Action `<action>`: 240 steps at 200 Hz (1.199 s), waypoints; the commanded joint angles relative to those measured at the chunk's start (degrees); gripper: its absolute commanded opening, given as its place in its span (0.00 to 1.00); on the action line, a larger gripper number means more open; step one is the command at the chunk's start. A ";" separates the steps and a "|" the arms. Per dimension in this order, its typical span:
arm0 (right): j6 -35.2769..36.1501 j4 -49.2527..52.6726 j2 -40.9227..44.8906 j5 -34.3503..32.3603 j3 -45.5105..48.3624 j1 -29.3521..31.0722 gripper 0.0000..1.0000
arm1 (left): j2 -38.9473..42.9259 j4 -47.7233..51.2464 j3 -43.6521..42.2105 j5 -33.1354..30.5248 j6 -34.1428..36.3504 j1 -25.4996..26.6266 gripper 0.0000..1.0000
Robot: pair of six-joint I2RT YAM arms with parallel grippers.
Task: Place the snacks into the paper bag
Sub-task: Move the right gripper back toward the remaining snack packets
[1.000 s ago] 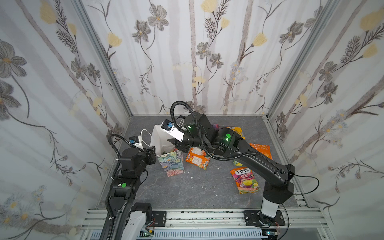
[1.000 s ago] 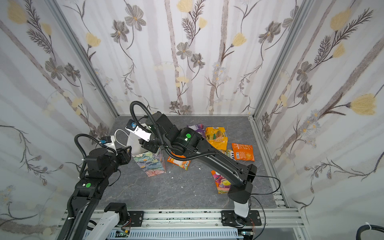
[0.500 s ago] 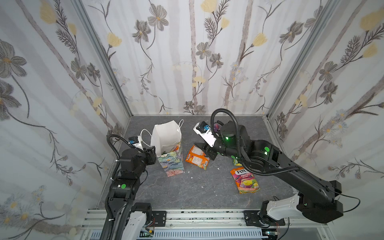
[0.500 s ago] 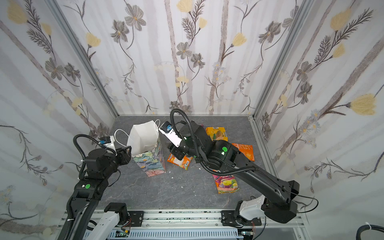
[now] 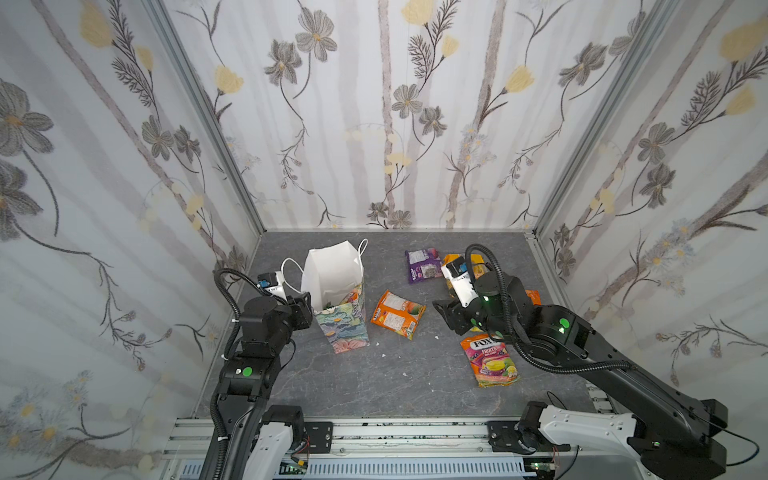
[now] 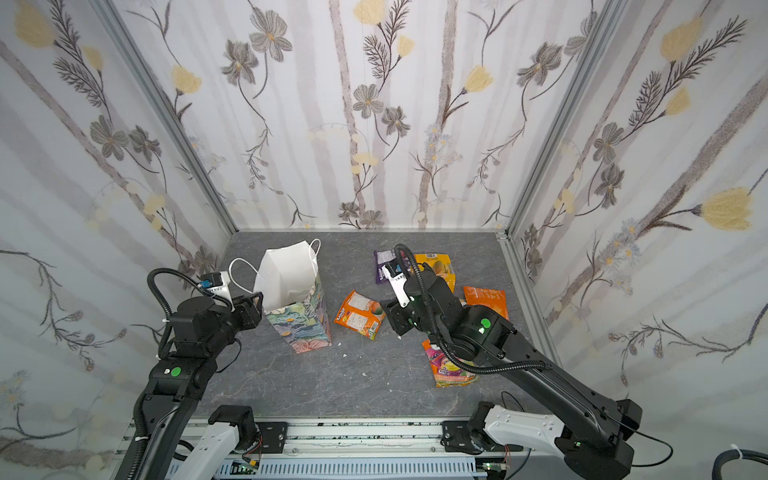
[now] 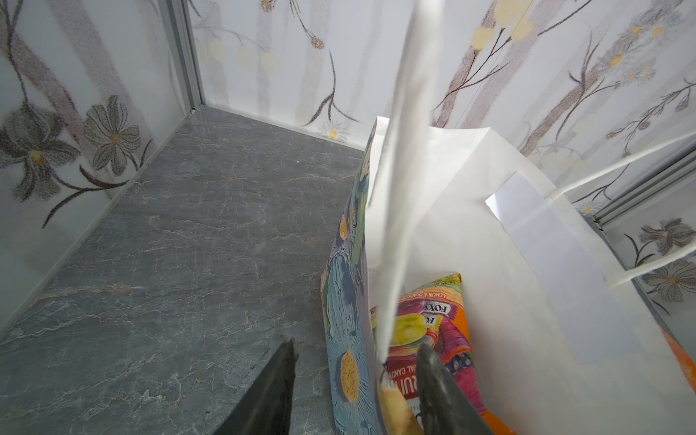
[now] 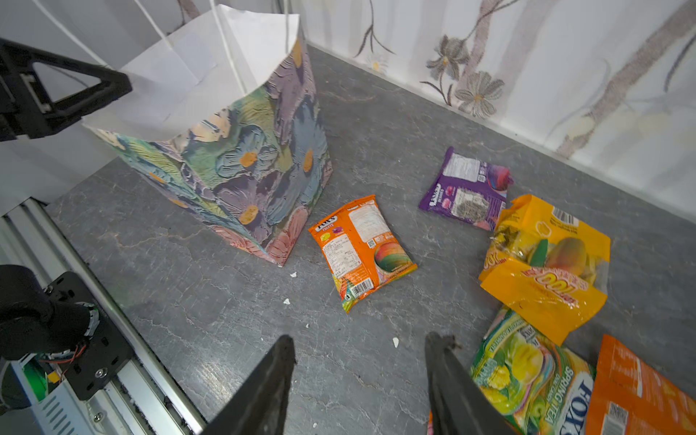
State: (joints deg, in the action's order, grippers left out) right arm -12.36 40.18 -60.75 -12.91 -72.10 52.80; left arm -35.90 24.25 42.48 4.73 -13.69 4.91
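Observation:
The floral paper bag stands left of centre with its white mouth open. My left gripper is open and straddles the bag's near wall, one finger inside and one outside. A pink Fox's packet lies inside the bag. My right gripper hangs open and empty high over the table, between an orange packet and a green packet. Purple, yellow, a second orange and a pink Fox's packet lie loose on the right.
Flower-patterned walls close in the grey table on three sides. An aluminium rail with both arm bases runs along the front edge. One of the bag's white cord handles loops out toward the left arm, the other stands up at the bag's right side. Small white crumbs dot the table.
My right arm has swung away from the bag's mouth to the right, well above the loose packets, its jaws widening. The left arm and the bag have stayed put.

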 commanded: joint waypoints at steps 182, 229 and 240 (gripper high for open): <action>-22.44 -6.72 -8.83 -2.42 28.50 -12.16 0.71 | 2.67 -1.13 -0.30 2.31 0.03 0.01 0.52; -21.55 -10.94 -11.60 0.14 33.12 -14.68 0.71 | 2.50 -1.31 -0.40 1.79 0.07 0.01 0.52; -21.76 -11.97 -11.51 0.64 34.20 -15.12 0.71 | 2.50 -1.31 -0.42 1.56 0.03 0.02 0.52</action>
State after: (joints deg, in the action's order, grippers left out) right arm -33.95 32.12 -72.07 -13.76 -39.55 38.44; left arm -33.32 24.23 42.19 6.70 -13.69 4.91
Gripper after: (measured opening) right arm 0.711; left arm 0.519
